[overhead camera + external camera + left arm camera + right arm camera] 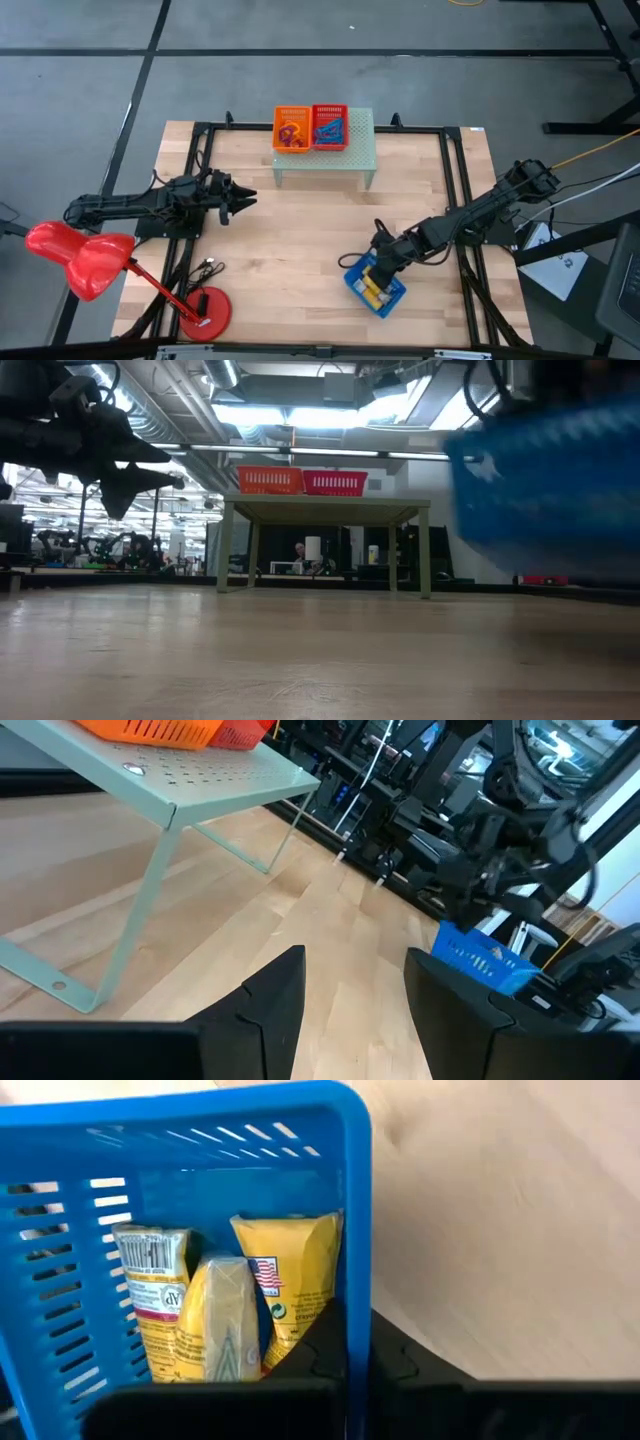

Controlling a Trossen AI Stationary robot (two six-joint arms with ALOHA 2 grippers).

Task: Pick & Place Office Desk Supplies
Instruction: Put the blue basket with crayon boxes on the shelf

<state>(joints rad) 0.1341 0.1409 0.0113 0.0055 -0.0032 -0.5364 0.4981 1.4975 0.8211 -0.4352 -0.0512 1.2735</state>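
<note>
While the left gripper [246, 198] is held above the bare wood of the table [300, 260] with its fingers [280, 995] parted and nothing between them, the right gripper [378, 270] is clamped on the wall of a blue basket [374, 284], one finger inside it and one outside, as shown in the right wrist view. The blue basket [200, 1190] is a slotted plastic container with a rounded corner, and three small packets [235, 1305] are seen standing upright in it just beside the inner finger: they are yellow, with printed labels, a barcode on one and silvery crimped ends. The packets [371, 288] appear from above as yellow dots inside the basket. In the low view the basket [545, 480] is seen off the table surface. Well away from the right gripper, on the far side of the table, a pale green stand [360, 150] is placed, and an orange basket [292, 128] and a red basket [330, 127] are set touching side by side on it; small ring shapes are held in the orange one and blue looped clips [329, 129] in the red one. A red desk lamp [85, 258] is seen near the left arm.
</note>
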